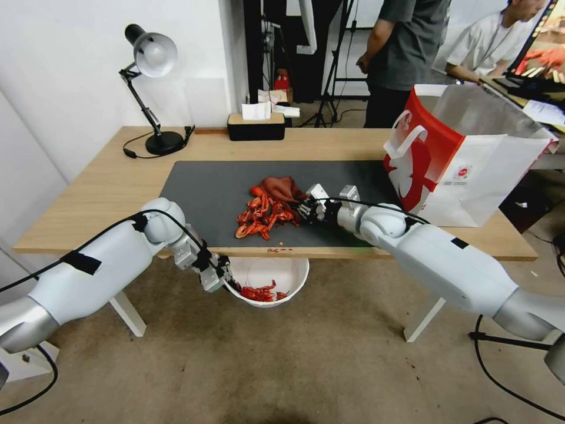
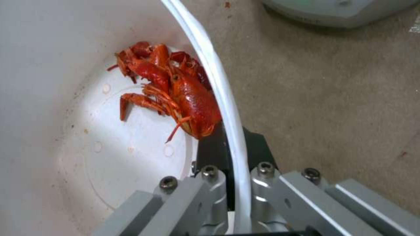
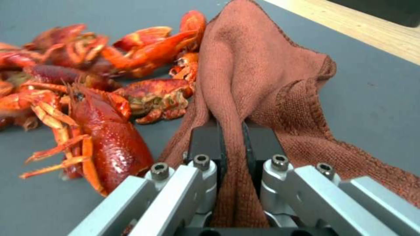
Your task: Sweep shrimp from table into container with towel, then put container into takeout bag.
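Sweeping is partly done: a few bright red-orange shrimp (image 2: 175, 91) lie in the round white plastic container (image 1: 294, 288), gripped at its rim by the left tool (image 1: 219, 278) below the light-wood table's (image 1: 106, 188) near edge; most shrimp remain on the mat beside the rust-red towel (image 3: 262, 82) clamped in the right tool (image 3: 234, 137); the red-and-white paper takeout bag (image 1: 471, 176) waits far right

2 glossy white arms, black tape patches, black cables; left gripper (image 1: 226, 278) and right gripper (image 1: 306, 207) silver, black pads, hex screws.

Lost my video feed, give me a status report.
Left gripper shut on container rim below table edge. Right gripper shut on towel beside shrimp heap. Some shrimp already in container. Nothing blocking.
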Robot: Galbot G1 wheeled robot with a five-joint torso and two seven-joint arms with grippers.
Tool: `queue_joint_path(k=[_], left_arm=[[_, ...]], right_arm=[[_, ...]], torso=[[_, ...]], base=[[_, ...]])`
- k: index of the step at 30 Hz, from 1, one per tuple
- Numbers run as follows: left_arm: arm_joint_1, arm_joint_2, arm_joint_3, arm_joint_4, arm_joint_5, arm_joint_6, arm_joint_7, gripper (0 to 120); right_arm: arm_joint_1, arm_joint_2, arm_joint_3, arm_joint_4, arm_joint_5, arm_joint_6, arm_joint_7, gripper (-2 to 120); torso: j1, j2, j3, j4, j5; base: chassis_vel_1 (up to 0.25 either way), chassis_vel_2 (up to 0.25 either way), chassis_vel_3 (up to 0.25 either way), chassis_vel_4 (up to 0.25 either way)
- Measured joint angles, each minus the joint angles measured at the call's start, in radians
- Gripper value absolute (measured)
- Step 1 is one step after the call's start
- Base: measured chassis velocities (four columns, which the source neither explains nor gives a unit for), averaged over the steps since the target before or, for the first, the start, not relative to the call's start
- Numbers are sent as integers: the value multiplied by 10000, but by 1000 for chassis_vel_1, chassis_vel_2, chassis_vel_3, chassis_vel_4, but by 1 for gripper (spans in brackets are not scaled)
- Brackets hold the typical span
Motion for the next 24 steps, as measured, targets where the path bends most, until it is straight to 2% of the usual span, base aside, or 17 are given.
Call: queue_joint_path(k=[9,24], left_arm=[[-5,104,-65,-28,-43,-6,-5,0],[-29,315,-146,-206,-101,94,-33,0]], right_arm=[[-522,-695,-25,1193,31,-51,176,5],[-1242,-1207,-18,2594,18,-152,373,5]], torso=[[-2,1,-1,-4,-1],[0,1,1,0,-1]], base=[[0,0,0,0],[0,0,0,0]])
